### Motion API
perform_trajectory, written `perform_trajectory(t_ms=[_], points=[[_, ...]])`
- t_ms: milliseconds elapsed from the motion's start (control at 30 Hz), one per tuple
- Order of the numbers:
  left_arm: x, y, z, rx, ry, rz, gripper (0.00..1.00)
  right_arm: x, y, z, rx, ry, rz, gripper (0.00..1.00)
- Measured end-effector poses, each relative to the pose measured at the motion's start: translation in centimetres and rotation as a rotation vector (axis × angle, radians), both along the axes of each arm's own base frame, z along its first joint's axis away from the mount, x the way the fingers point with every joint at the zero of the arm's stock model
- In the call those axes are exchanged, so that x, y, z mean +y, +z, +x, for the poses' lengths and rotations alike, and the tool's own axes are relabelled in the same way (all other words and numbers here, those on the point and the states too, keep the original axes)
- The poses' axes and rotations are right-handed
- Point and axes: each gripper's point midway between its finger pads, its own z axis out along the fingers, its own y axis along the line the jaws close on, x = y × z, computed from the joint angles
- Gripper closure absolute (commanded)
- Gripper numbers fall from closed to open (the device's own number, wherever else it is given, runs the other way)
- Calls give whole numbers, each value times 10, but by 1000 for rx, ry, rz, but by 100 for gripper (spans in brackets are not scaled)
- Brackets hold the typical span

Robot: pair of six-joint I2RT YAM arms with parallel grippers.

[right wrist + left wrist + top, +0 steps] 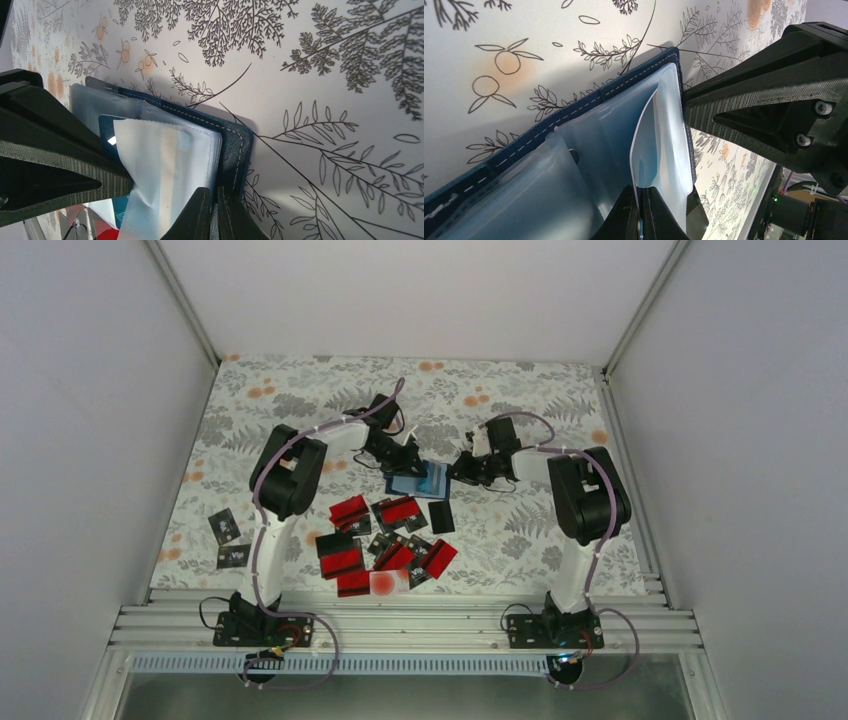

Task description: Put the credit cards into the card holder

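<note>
My table (500, 390) is white with grey leaves and orange fruit. The card holder (415, 485) is navy, white-stitched, with pale blue sleeves. The credit cards (340, 555) are mostly red, black-banded. My left tool (640, 200) and right tool (214, 196) are black.

Your overhead view is bright and evenly lit from above, with only soft shadows on the floral-patterned worktop (300, 390). Up close, the dark navy stitched card holder (235, 150) casts a grey shadow, and the nearest foreground is blurred.
</note>
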Motion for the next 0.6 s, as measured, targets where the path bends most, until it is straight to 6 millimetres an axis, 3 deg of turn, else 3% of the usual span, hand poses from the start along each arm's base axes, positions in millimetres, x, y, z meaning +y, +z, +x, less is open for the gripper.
perform_trajectory(t_ms=[400,600], points=[[-8,1,-1,1,7,-10,98,-1,3,-1,-8,-4,-3,88],[-9,-3,-3,14,23,-16,98,-10,16,-15,-14,-12,-30,84]])
